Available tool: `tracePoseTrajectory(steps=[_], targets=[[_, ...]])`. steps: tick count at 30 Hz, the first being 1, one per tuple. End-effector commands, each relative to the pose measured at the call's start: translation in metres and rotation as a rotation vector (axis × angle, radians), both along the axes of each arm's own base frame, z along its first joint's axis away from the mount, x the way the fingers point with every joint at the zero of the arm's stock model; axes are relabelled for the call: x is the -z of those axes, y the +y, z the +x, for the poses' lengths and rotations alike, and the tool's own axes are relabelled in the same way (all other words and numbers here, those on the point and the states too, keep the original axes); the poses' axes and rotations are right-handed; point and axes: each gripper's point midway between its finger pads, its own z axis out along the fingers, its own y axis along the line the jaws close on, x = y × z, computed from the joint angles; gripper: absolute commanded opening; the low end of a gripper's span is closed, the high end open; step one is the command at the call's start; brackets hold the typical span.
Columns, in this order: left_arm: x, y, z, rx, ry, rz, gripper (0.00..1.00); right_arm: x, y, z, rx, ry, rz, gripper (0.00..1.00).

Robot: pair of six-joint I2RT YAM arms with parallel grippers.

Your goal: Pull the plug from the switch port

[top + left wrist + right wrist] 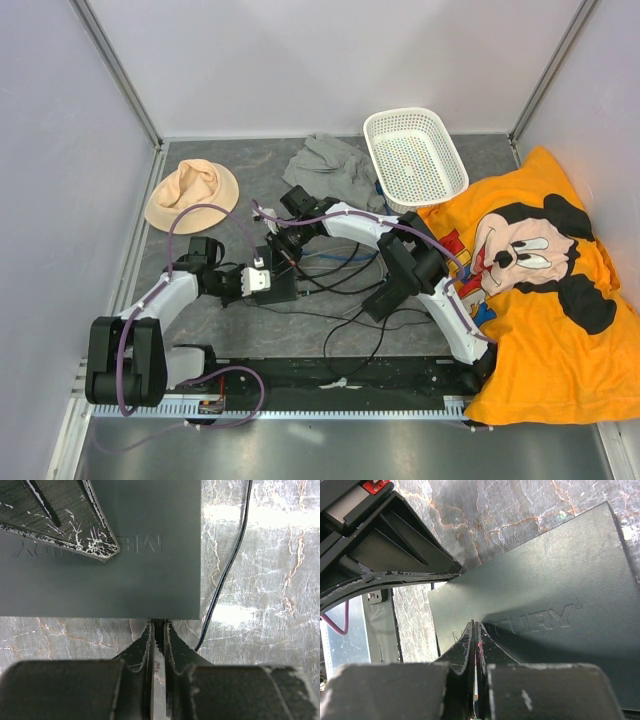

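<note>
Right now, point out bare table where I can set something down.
Free: the back strip of table between hat and grey cloth; a narrower stretch between black box and the near edge. Crowded: the middle, with box and cables; the orange cloth covers the right.

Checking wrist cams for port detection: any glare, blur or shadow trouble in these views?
Left wrist: hard glare on the table right of the switch; own fingers blurred, plug between them lost in shadow. Right wrist: switch logo sharp, fingers blurred. Top: even light, soft shadows.
</note>
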Motion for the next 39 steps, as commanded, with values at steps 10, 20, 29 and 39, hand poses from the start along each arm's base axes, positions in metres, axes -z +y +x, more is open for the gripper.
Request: tracePoseTrajectory(steps=[10,20,29,39], targets=[[0.015,0.027,-0.021,0.011,0.074,0.126,0.02,0.144,-0.122,-0.066,-0.022,0.114,-0.629,0.00],[0.018,0.040,-0.019,-0.040,0.096,0.155,0.02,0.155,-0.126,-0.082,-0.066,0.115,-0.686,0.00],[-0.002,0.056,-0.004,-0.158,0.065,0.096,0.02,0.150,-0.123,-0.075,-0.079,0.088,-0.683,0.00],[-0.124,0.046,0.031,-0.347,-0.162,-0.112,0.02,0.089,-0.088,-0.032,-0.063,-0.080,-0.544,0.00]])
